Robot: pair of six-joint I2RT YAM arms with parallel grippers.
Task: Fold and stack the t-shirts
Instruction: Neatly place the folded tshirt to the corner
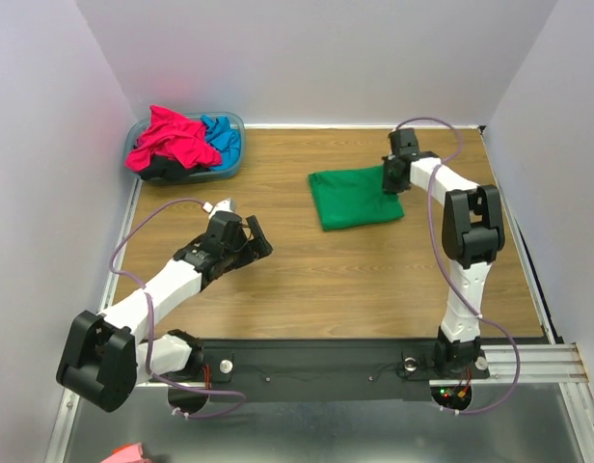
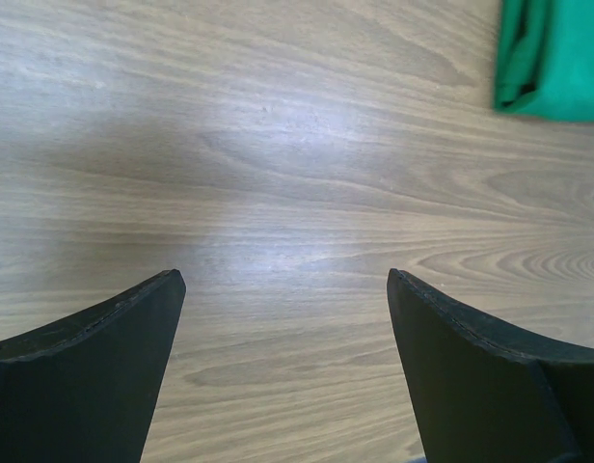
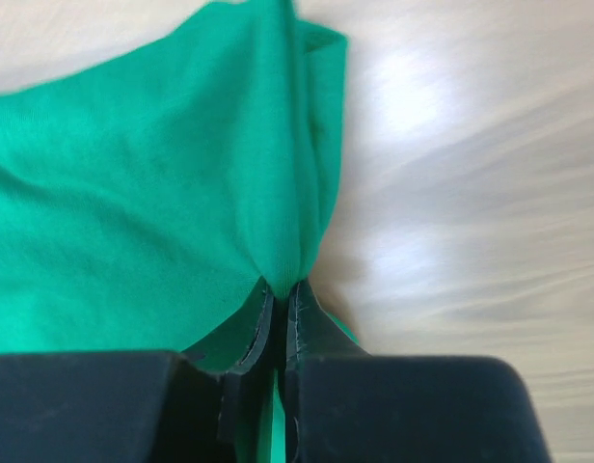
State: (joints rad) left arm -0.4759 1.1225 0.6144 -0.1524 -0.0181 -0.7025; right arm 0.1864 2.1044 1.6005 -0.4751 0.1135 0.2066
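The right gripper (image 3: 278, 289) is clamped on the 2 o'clock corner of the green t-shirt (image 1: 353, 198), which lies folded at 1 o'clock on the table (image 1: 307, 280). The left gripper (image 2: 283, 289) gapes wide over bare wood at 9 o'clock. The other t-shirts (image 1: 172, 140) are heaped in the basin (image 1: 234, 147) at 10 o'clock.

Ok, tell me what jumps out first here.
The green shirt lies folded on the table, its right edge pinched in the shut right gripper. A basin in the far left corner holds a pink shirt, a blue shirt and a black shirt. The left gripper hangs open over bare wood.
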